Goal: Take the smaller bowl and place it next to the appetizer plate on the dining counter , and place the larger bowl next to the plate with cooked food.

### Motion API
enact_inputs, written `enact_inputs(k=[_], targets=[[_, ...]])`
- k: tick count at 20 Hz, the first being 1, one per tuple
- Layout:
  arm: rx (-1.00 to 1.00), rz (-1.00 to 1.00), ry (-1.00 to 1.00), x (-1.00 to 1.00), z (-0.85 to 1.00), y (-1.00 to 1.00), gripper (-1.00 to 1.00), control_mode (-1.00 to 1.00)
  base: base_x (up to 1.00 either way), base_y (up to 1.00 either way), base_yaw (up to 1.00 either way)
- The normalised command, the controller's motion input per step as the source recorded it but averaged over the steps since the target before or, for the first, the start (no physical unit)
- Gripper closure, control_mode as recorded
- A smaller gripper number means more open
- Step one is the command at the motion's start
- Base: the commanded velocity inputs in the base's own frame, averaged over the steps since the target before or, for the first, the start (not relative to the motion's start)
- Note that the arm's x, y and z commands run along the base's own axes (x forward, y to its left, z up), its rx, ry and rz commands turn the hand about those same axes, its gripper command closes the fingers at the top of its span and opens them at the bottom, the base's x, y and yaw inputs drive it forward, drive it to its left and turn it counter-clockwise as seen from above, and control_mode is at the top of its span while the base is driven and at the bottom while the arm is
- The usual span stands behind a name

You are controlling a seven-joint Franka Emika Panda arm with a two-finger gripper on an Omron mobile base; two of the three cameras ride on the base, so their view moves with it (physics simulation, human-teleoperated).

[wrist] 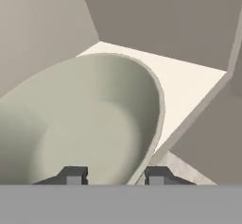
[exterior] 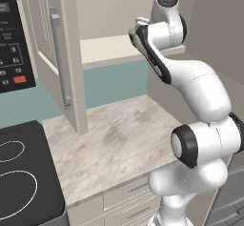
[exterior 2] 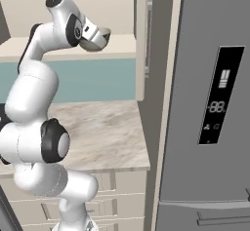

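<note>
**A:** Start nearest the camera. How does the gripper (wrist: pixel 115 176) stand?

**B:** In the hand view its jaws are spread, one tip inside the bowl (wrist: pixel 94 124) and one outside, with the rim rising between them at six o'clock. There's daylight on both sides of the rim, so I read it as open and straddling, not pinching.

**A:** And which way does the bowl lie from there?

**B:** Its hollow spreads off toward ten and eleven o'clock. The rim climbs from six toward one o'clock, then curves back over to ten. So the wall runs roughly fore-and-aft through the gap, which suits a squeeze across it.

**A:** Smaller or larger bowl?

**B:** Can't tell; there's no twin alongside to compare.

**A:** Beyond it?

**B:** The pale cabinet shelf (wrist: pixel 189 86) shows bare at one to two o'clock, with the cabinet walls behind. From the right base view the bowl (exterior 2: pixel 96 39) is up at the shelf (exterior 2: pixel 122 45), high above the marble counter (exterior 2: pixel 102 132).

**A:** Next step, in your judgement?

**B:** Close on the rim, lift it clear of the shelf, then draw back out toward six o'clock.
</note>
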Motion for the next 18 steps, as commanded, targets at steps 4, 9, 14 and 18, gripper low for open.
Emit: enact_inputs(k=[4, 9, 14, 18], targets=[[0.0, 0.22, -0.01, -1.0, 0.03, 0.07, 1.0, -1.0, 0.0, 0.0, 0.0], [0.0, 0.34, 0.0, -0.99, 0.01, 0.13, 1.0, -1.0, 0.0, 0.0, 0.0], [-0.05, 0.21, 0.02, -0.98, 0.0, 0.39, 1.0, -1.0, 0.0, 0.0, 0.0], [-0.06, 0.01, 0.0, -1.0, 0.0, 0.1, 1.0, -1.0, 0.0, 0.0, 0.0]])
